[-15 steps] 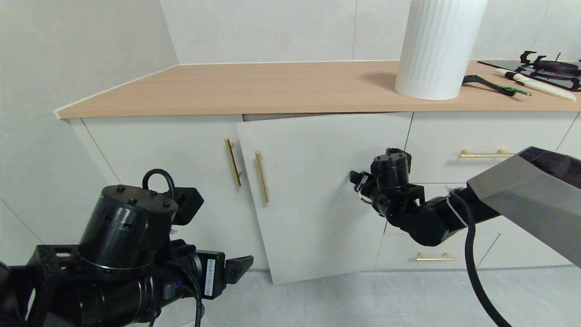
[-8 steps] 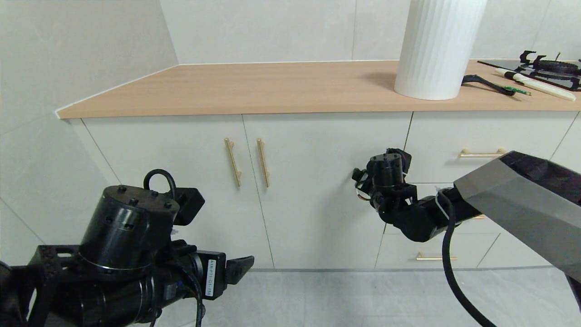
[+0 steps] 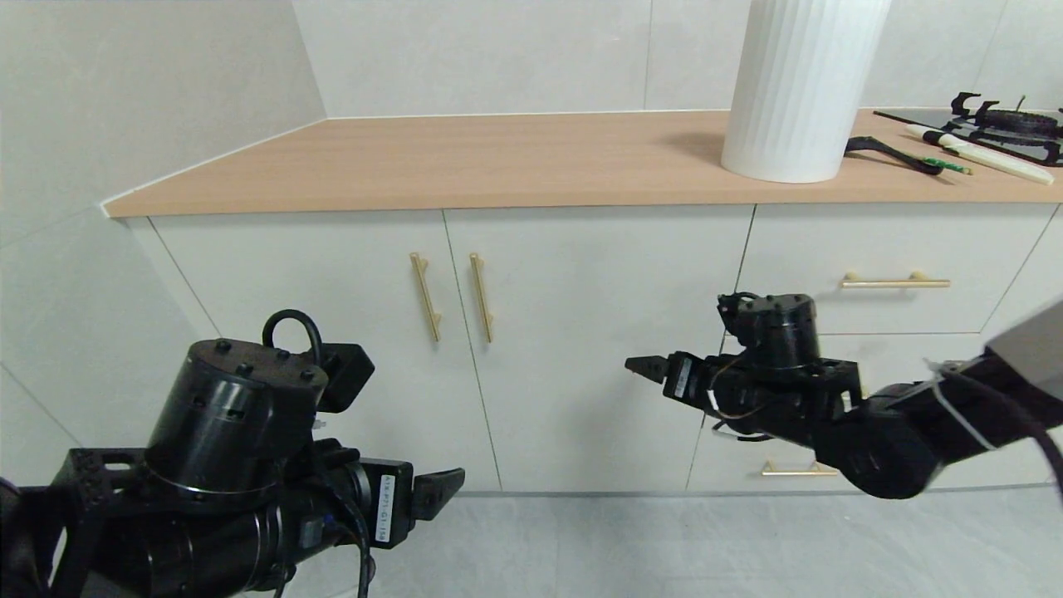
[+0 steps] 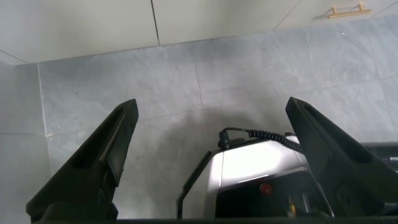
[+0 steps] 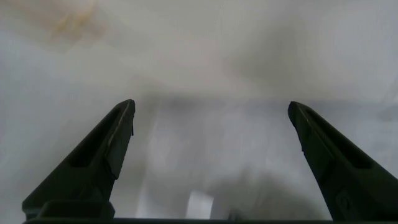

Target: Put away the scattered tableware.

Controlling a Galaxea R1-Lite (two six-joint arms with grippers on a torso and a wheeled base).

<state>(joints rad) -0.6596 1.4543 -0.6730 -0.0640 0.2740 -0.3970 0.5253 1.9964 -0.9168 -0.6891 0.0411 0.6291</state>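
Left gripper low and near the robot, over the floor, jaws spread wide, nothing between them; left cabinet door and right cabinet door both flush shut, their two brass handles side by side at the seam; right gripper level in front of the right door, tip near its face but apart from it, jaws wide open and empty; drawers to its right also shut. Countertop bare across its left and middle; tall white ribbed container stands toward the right; pieces to be put away lie just beyond it: black utensil touching or nearly touching the container's base, green stick at its far end, long white utensil near the stove. Judgement: no piece in hand, collection comes next and suits the right arm; lift the gripper well above the counter edge before travelling right; approach the black utensil from the stove side, away from the container, which looks tall and easy to topple; close across the slim handle, not along it; take one piece per grasp, since they overlap.
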